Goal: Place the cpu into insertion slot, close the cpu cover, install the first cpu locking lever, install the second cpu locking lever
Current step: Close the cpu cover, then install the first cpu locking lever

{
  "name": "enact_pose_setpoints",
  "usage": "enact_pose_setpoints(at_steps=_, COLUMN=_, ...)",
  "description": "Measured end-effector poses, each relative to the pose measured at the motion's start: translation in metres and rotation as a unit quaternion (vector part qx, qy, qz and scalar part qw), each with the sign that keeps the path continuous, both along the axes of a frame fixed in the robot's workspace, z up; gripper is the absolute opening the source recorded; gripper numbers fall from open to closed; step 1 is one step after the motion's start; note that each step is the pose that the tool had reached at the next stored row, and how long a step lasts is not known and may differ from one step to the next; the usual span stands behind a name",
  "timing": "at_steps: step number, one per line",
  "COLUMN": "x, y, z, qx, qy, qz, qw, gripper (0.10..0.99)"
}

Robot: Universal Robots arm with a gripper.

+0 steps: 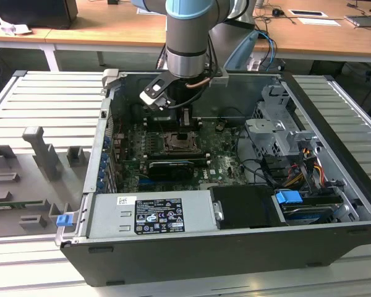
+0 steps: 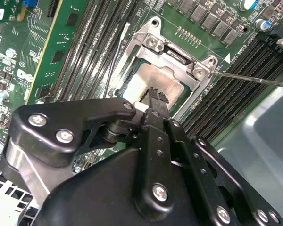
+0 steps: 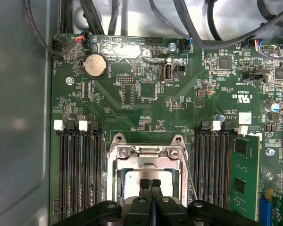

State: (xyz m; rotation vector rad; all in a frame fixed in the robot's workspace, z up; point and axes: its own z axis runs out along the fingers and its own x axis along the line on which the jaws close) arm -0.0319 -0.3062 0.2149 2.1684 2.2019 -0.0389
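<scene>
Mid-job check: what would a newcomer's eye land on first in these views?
In the first wrist view the gripper, fingertips together, hangs right over the cpu, whose pale metal face shows through the cut-out of the silver cpu cover. In the exterior view the arm reaches down into the open computer case, over the middle of the green motherboard.

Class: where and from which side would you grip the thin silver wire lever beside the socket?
Probably pinch the thin silver wire lever across its shaft, from above: it runs over the black memory slots, clear of the silver socket frame.
</scene>
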Motion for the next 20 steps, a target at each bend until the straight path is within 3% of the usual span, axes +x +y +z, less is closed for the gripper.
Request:
enact_pose_setpoints(at_steps=11, x=-0.0057, y=0.0000, z=0.0000, qx=0.0000, qy=0.0000, qz=0.000, qw=1.0000, gripper=0.106)
enact_pose_setpoints(at_steps=20, x=-0.0057, y=0.0000, z=0.0103, qx=-0.0005, qy=0.0000, qz=0.000, qw=1.0000, gripper=0.106)
